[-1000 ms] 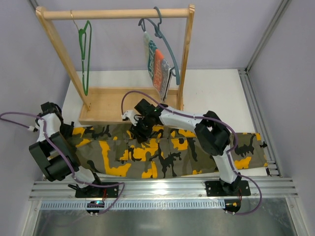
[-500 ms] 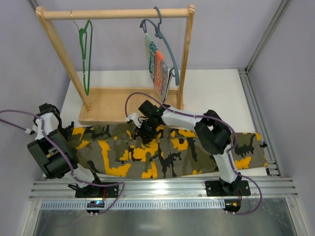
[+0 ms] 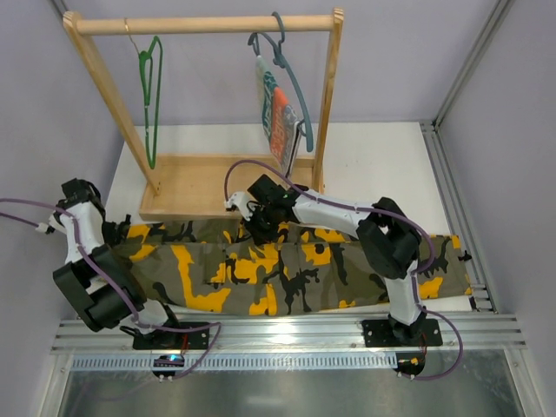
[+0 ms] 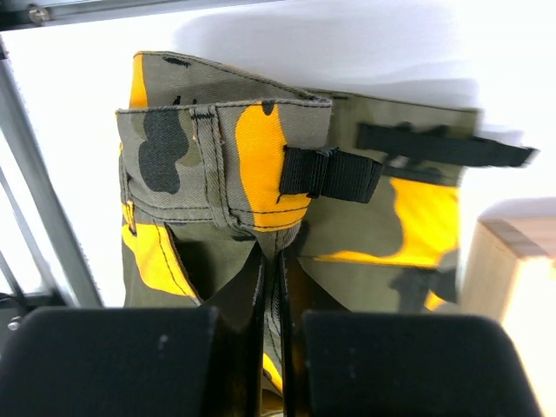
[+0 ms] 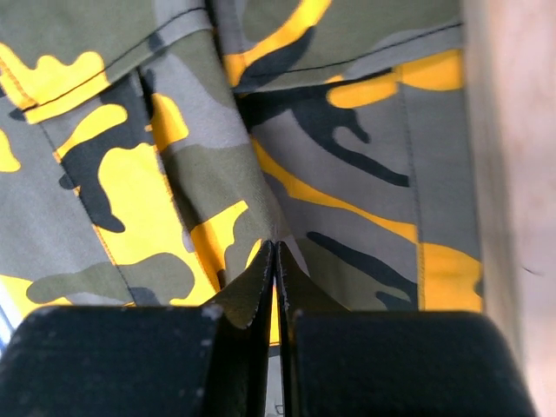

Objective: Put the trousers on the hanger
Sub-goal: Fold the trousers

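Now the left hand [image 4: 271,271] pinches the waistband end of the trousers [image 3: 287,271] spread on the surface [image 3: 373,165], while the right hand [image 5: 274,261] pinches a fold at their far edge.

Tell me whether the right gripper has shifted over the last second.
Yes. The right gripper slid slightly rightward along the near edge of the wooden rack base, toward its right post.

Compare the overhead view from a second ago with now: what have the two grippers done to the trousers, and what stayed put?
Both grippers closed: the left gripper pinched the trousers at their waistband end, the right gripper pinched a fold on their far edge after shifting right. The trousers still lie on the table; the hanger stayed on the rack.
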Action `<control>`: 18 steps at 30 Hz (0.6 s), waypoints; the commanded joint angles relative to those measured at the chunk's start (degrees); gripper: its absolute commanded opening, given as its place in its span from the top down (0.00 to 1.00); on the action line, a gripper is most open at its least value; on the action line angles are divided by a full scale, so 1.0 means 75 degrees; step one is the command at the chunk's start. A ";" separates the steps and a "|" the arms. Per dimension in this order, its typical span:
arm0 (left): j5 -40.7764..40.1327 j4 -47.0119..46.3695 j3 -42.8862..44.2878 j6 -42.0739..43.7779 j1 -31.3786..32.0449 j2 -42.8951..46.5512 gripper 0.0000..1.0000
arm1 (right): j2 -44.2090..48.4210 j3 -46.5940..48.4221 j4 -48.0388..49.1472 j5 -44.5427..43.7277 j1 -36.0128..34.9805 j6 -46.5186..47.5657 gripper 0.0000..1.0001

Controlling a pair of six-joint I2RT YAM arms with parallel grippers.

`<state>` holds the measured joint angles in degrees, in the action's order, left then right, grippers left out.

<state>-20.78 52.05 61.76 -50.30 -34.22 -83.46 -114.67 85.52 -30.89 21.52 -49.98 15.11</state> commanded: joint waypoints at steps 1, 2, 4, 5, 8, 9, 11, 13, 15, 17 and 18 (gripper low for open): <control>0.0377 -0.0611 0.0367 0.0168 -0.0055 0.0556 1.00 | 0.0698 -0.0116 0.0486 -0.0782 -0.0016 -0.0280 0.96; 0.0449 -0.0624 0.0402 0.0064 -0.0055 0.0616 0.99 | 0.0769 -0.0163 0.0556 -0.0899 -0.0005 -0.0374 0.96; 0.0601 -0.0717 0.0461 -0.0007 -0.0055 0.0698 0.99 | 0.0910 -0.0246 0.0662 -0.1296 -0.0005 -0.0456 0.96; 0.0648 -0.0752 0.0484 -0.0077 -0.0067 0.0745 0.99 | 0.0969 -0.0234 0.0639 -0.1461 -0.0005 -0.0491 0.96; 0.0952 -0.1009 0.0566 -0.0136 -0.0055 0.0652 0.99 | 0.1051 -0.0269 0.0709 -0.2071 0.0019 -0.0620 0.96; 0.1058 -0.1080 0.0601 -0.0125 -0.0067 0.0594 1.00 | 0.1063 -0.0316 0.0802 -0.2188 0.0031 -0.0713 0.96; 0.1502 -0.1291 0.0637 -0.0067 -0.0055 0.0441 1.00 | 0.1075 -0.0363 0.0919 -0.2539 0.0089 -0.0784 0.96; 0.1703 -0.1642 0.0637 -0.0043 -0.0008 0.0230 1.00 | 0.1110 -0.0433 0.1049 -0.2763 0.0124 -0.0878 0.96; 0.1913 -0.1946 0.0625 -0.0020 0.0004 0.0032 1.00 | 0.1168 -0.0526 0.1235 -0.3112 0.0148 -0.0937 0.96; 0.1996 -0.2111 0.0637 0.0016 0.0097 -0.0075 1.00 | 0.1180 -0.0574 0.1307 -0.3232 0.0195 -0.1007 0.96; 0.2031 -0.2286 0.0625 0.0027 0.0132 -0.0191 0.99 | 0.1180 -0.0586 0.1365 -0.3314 0.0230 -0.1031 0.96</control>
<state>-8.12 42.94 64.05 -50.54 -33.82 -83.70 -108.99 81.47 -24.32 1.41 -48.84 8.95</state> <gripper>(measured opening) 0.021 0.039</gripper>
